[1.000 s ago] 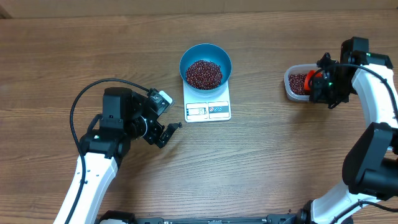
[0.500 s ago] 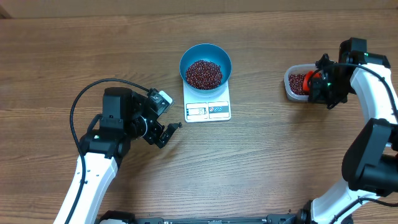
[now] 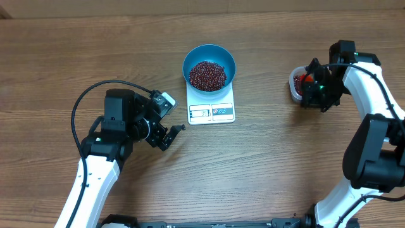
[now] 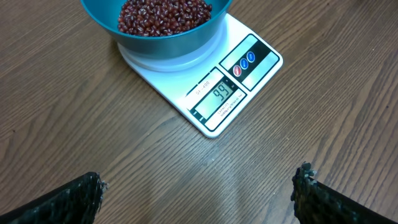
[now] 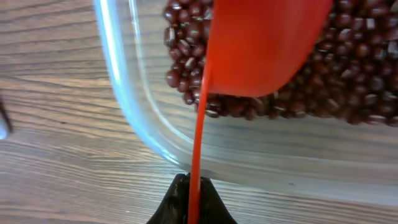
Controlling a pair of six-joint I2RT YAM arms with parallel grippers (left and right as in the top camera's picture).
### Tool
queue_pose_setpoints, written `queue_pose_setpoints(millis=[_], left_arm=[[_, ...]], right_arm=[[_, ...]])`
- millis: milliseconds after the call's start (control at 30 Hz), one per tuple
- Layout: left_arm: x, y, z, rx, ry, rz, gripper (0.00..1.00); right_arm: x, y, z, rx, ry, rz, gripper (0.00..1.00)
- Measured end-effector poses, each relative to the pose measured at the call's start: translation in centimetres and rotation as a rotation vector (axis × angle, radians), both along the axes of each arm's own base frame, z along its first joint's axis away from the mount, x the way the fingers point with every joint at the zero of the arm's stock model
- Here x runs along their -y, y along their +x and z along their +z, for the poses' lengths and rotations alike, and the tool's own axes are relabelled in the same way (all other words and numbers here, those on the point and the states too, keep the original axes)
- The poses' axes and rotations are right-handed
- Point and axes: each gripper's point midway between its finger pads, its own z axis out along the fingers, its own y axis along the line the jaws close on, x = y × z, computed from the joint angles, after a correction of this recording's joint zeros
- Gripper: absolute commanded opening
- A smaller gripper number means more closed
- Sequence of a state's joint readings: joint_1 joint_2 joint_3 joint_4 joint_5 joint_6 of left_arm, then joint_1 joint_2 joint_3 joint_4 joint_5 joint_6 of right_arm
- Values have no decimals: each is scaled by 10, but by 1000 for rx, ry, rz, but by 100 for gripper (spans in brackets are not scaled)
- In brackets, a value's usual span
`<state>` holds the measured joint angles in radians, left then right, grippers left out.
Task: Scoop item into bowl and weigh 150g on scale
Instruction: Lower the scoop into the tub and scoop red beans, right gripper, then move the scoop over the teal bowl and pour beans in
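Observation:
The blue bowl [image 3: 209,52] stands on the white scale [image 3: 212,113] and holds a heap of red-brown beans [image 3: 207,75]. In the left wrist view the bowl [image 4: 168,42] and the scale [image 4: 249,68] lie ahead, and the display is lit. My left gripper [image 3: 172,135] hovers open over bare wood to the left of the scale, with nothing between its fingertips [image 4: 93,190]. My right gripper [image 5: 194,199] is shut on the thin handle of a red scoop [image 5: 261,43]. The scoop's cup hangs over more beans [image 5: 348,81] in a clear tub [image 5: 155,124].
The clear tub [image 3: 293,88] sits at the right of the wooden table, partly hidden under my right gripper [image 3: 312,87] and the scoop [image 3: 305,78]. A black cable [image 3: 95,88] loops over the left arm.
My right gripper has shifted left with the red scoop and now covers more of the clear tub. The left arm, bowl and scale have not moved.

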<state>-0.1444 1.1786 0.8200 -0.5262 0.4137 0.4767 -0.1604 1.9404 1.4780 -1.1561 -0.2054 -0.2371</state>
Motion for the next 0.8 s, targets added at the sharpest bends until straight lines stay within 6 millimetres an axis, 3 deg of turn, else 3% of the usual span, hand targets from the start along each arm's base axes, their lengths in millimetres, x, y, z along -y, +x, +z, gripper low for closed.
queue_pose_setpoints(millis=[133,600,800], left_arm=[[0,0,0,0,0,0,100],[0,0,0,0,0,0,99],[0,0,0,0,0,0,100]], right_arm=[[-6,-1,4,0,91,-25,4],[15,-4,29,62,409,-183,4],[24,-17,50,106,590,-206,4]])
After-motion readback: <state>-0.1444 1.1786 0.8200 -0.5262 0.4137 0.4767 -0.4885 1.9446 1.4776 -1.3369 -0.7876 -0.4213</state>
